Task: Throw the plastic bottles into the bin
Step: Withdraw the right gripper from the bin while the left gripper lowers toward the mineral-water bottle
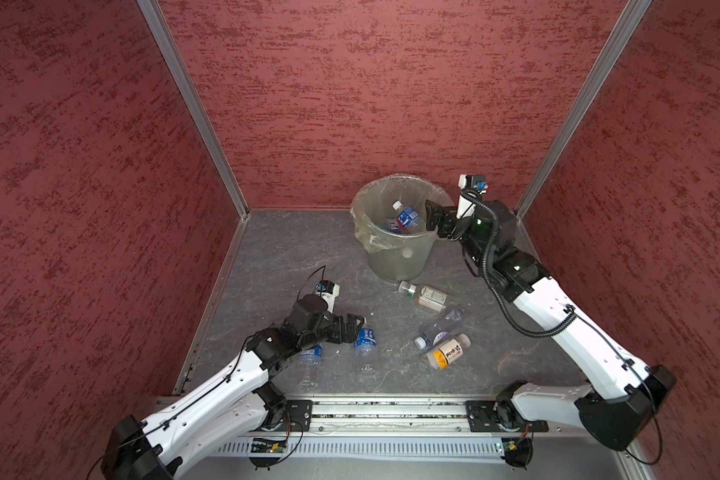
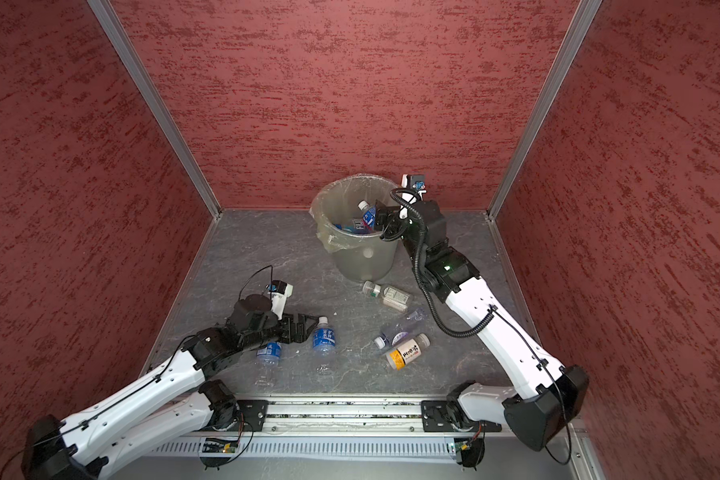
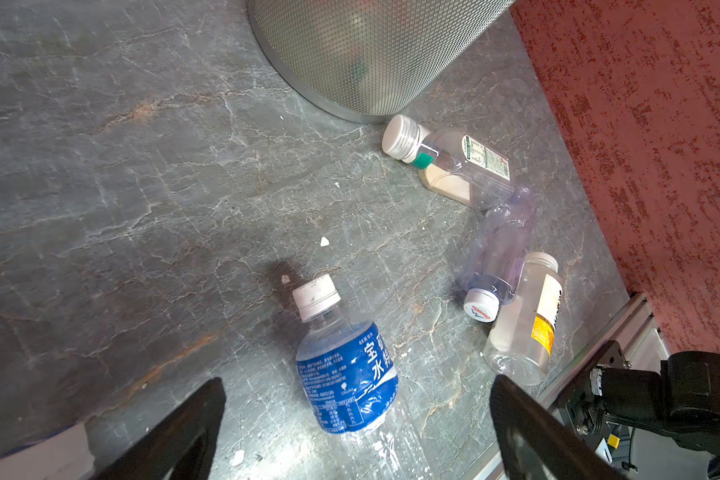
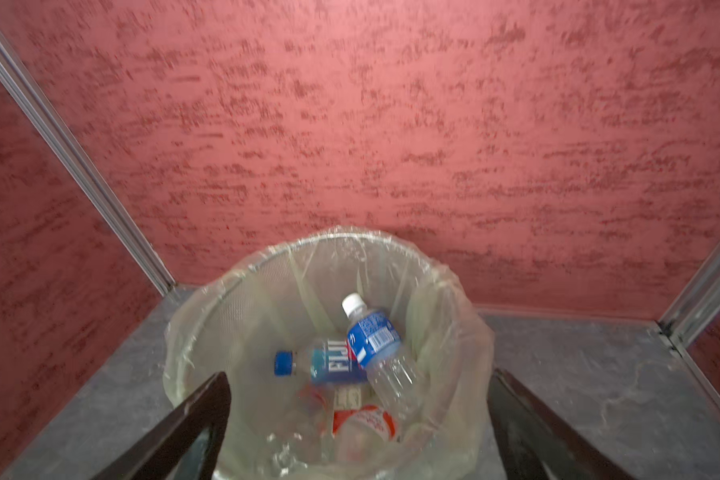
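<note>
Left wrist: bottle [image 3: 341,361] lies between left tool's [image 3: 357,379] jaws.

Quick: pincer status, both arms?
Left pincer: open, empty, aimed at the clear plastic bottle with blue label and white cap.
Right pincer: open, empty, over the round grey-green bag-lined bin.

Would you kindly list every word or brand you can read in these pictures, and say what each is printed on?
"FIJI": blue-capped bottle inside the bin.
"宝" and "水": blue-label bottle lying on the floor; its other characters are unclear.
Too small or blurred: print on the yellow-label bottle, green-label bottle, red-label bottle, barcode bottle, and the white cap logo.
</note>
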